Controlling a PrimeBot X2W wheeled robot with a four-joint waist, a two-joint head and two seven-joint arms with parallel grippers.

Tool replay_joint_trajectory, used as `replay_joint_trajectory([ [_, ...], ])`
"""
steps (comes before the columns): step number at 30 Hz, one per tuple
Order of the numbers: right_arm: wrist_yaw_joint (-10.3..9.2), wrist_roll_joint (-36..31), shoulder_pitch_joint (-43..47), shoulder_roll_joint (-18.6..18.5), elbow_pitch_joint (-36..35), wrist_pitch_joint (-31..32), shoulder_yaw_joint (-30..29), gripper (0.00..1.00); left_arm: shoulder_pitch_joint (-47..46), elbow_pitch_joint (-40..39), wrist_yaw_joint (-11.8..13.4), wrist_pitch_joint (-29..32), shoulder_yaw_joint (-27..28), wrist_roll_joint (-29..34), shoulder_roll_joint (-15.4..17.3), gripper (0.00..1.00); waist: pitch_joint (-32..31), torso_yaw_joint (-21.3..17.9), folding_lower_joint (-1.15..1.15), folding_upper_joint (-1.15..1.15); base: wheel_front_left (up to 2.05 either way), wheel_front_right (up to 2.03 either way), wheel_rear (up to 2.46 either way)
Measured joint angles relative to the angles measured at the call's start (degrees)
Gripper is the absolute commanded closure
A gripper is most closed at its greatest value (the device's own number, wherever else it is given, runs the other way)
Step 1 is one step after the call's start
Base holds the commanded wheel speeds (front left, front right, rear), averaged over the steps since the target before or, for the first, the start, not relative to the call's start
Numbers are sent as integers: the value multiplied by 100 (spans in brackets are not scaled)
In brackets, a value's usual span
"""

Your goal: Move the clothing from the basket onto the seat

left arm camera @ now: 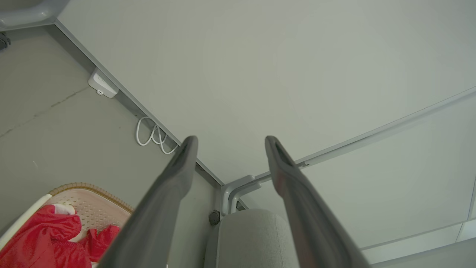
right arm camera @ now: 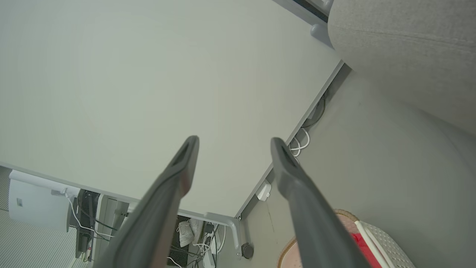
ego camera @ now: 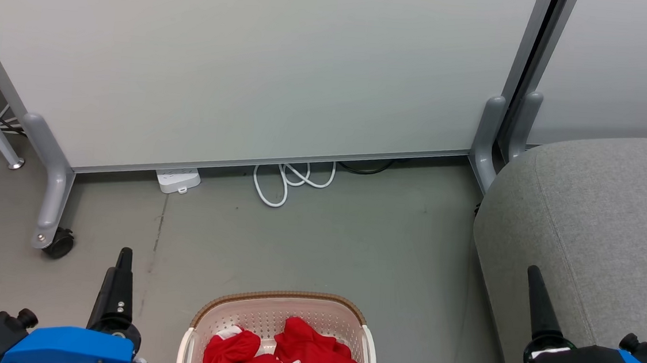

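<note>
Apart, empty: L fingers (left arm camera: 180, 167), R fingers (right arm camera: 288, 178)

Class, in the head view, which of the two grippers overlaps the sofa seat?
The right gripper, seen against the grey sofa seat; the left gripper is seen against the floor, left of the basket.

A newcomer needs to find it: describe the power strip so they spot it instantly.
Find the big pale partition. At its bottom rail, left of the looped white cable, lies the power strip: a flat white block, not a cord.
</note>
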Motion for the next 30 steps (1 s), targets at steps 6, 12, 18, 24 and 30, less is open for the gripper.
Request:
replay_joint_trajectory([
  [6,0,-631,0,-2,66,-130,118,0,-11,63,73,-135,-151,684,7,0,-8,2,0,0,0,0,0],
  [12,0,-1173,-1,-2,152,-250,185,0,-51,129,127,-250,-264,1251,18,0,-12,-2,0,0,0,0,0],
  [18,1,-1640,-8,-4,215,-369,238,0,-98,172,153,-359,-383,1737,33,0,-20,0,0,0,0,0,0],
  [24,1,-2080,-11,-5,249,-480,300,0,-128,208,186,-472,-463,2181,47,0,-23,2,0,0,0,0,0],
  [30,1,-2526,-25,-5,294,-575,353,0,-152,242,230,-571,-555,2601,53,0,-21,1,0,0,0,0,0],
])
